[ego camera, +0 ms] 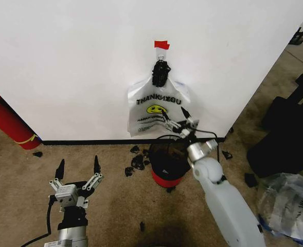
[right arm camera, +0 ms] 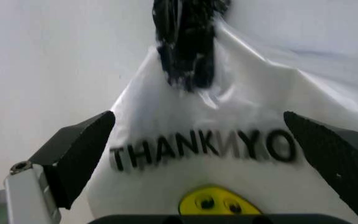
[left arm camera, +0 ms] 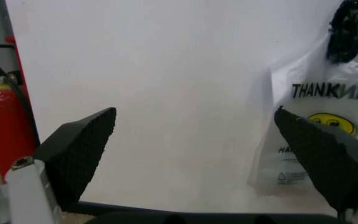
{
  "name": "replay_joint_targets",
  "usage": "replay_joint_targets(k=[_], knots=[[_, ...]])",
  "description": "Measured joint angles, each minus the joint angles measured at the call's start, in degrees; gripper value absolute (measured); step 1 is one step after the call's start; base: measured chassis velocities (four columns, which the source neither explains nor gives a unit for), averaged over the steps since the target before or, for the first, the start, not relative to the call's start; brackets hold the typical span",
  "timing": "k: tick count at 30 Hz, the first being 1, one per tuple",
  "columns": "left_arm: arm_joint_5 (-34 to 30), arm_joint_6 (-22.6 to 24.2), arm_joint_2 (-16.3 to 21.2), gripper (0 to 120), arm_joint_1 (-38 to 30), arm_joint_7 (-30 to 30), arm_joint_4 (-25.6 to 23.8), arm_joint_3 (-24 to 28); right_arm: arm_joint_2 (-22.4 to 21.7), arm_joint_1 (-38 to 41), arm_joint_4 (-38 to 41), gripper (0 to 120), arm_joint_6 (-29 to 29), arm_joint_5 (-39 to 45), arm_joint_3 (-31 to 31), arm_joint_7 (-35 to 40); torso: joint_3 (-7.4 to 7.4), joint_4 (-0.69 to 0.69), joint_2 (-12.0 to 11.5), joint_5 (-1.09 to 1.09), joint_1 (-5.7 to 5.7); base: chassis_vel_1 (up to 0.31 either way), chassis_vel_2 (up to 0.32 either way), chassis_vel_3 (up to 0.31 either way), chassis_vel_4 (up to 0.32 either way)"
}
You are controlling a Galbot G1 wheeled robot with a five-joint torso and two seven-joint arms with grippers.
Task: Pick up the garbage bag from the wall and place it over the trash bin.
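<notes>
Right gripper (ego camera: 175, 114) raised, spread wide; left gripper (ego camera: 78, 168) likewise.

White wall (ego camera: 79, 62) above brown carpet (ego camera: 17, 175) with black baseboard (ego camera: 89, 142)

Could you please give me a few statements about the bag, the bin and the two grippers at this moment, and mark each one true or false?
1. The garbage bag hangs on the wall below a strip of red tape. True.
2. The right gripper is shut on the bag. False: its fingers are spread open in front of the bag and grip nothing.
3. The trash bin stands on the floor below the bag. True.
4. The bag already covers the bin. False: it is on the wall.
5. The left gripper holds the fire extinguisher. False: it is open and empty, raised over the carpet, apart from the extinguisher.
</notes>
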Motion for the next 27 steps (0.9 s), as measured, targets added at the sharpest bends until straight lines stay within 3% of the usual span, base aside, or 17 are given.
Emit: replay_joint_targets(k=[8, 19, 27], knots=[[-1.2, -0.3, -0.4, 100, 0.0, -0.4, 0.2, -1.1, 1.5, 7.4, -5.0, 100, -0.2, 0.8, -3.0, 1.4, 0.0, 0.0, 0.0, 0.0, 0.0, 0.0, 0.0, 0.0, 0.0], [-1.9, -1.1, -1.0, 100, 1.0, -0.6, -0.4, -2.2, 2.7, 11.6, -8.9, 98, -0.6, 0.3, -5.2, 3.1, -0.01, 0.0, 0.0, 0.0, 0.0, 0.0, 0.0, 0.0, 0.0], [-3.2, -1.9, -0.9, 100, 2.1, -0.7, -1.1, -3.6, 2.0, 13.9, -9.7, 73, -1.7, 1.2, -6.8, 5.0, -0.01, -0.01, 0.0, 0.01, 0.0, 0.0, 0.0, 0.0, 0.0]])
